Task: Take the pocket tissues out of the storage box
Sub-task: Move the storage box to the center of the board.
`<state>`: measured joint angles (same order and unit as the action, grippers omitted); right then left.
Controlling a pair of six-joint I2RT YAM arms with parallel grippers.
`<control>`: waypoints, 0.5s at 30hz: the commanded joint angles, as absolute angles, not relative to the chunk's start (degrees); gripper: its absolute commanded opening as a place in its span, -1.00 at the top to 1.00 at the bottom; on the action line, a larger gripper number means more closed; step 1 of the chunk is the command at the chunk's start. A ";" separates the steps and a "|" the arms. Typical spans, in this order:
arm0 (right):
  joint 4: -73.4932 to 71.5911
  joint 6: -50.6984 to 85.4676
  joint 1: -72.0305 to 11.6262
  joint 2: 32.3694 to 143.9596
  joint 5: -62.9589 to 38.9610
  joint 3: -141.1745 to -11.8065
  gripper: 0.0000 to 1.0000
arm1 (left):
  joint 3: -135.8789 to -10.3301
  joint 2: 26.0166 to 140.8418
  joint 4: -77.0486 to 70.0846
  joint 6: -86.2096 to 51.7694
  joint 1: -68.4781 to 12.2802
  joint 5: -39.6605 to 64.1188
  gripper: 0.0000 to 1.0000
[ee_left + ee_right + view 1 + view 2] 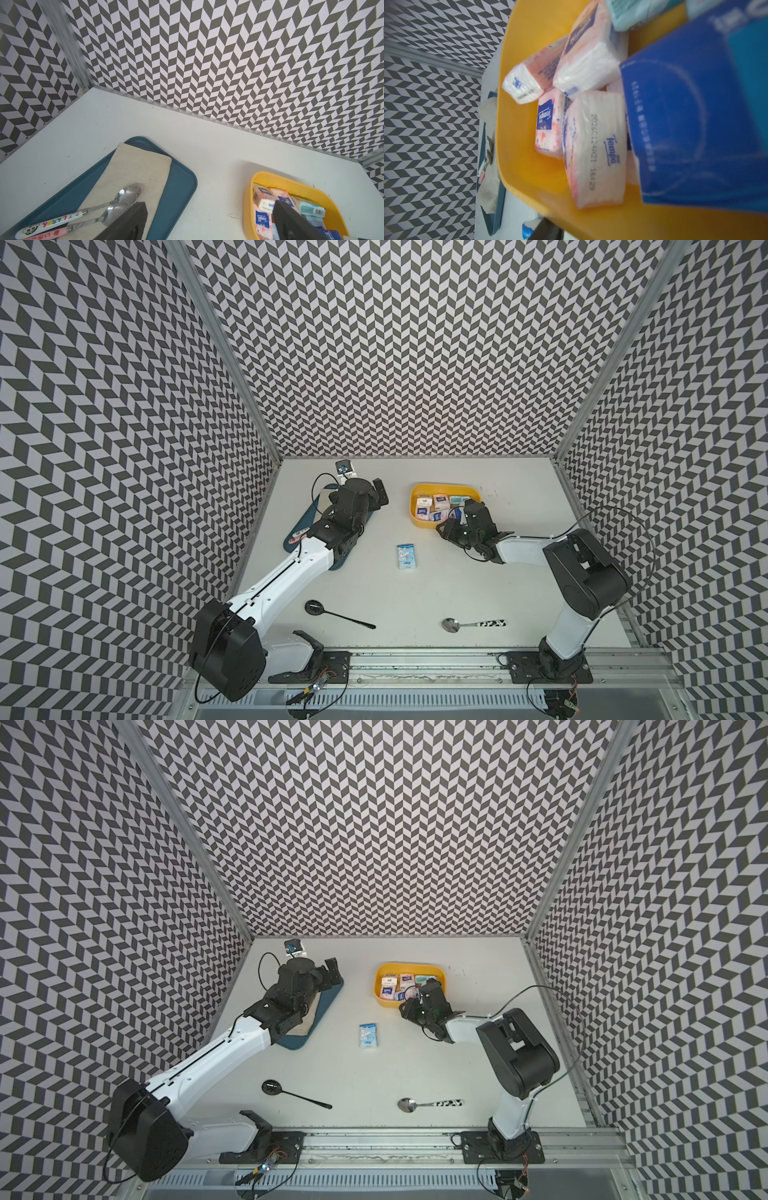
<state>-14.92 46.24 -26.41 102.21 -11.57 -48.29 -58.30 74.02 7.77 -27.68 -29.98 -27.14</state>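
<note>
Now your right gripper (456, 517) is part open beside the dark blue pack (695, 124) at the storage box's (420, 491) near right corner, by the worktop's (415, 601) far edge. Your left gripper (211, 203) is hanging open over the tray (182, 187), probably to leave the box free; most other pocket tissues (439, 502) are lying inside.

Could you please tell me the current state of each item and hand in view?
storage box: upright on the table, several packs inside.
pink-white packs: lying jumbled in the box.
dark blue pack: in the box, beside the right hand.
pale blue pack: out of the box, flat on the table.
right hand: part open beside the dark blue pack.
left hand: open, empty, by the blue tray.
</note>
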 commanded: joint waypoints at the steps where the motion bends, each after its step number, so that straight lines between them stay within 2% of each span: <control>1: -15.21 43.89 -23.93 103.67 -12.23 -51.23 0.02 | -60.73 74.46 6.99 -26.38 -29.60 -27.64 -0.99; 10: -12.13 40.44 -18.87 103.28 -13.40 -52.60 0.05 | -61.33 75.41 6.71 -26.25 -29.31 -28.13 -0.99; 15: -7.88 34.17 -20.83 99.77 -13.25 -55.52 0.05 | -61.62 76.37 7.02 -26.79 -28.63 -27.86 -0.99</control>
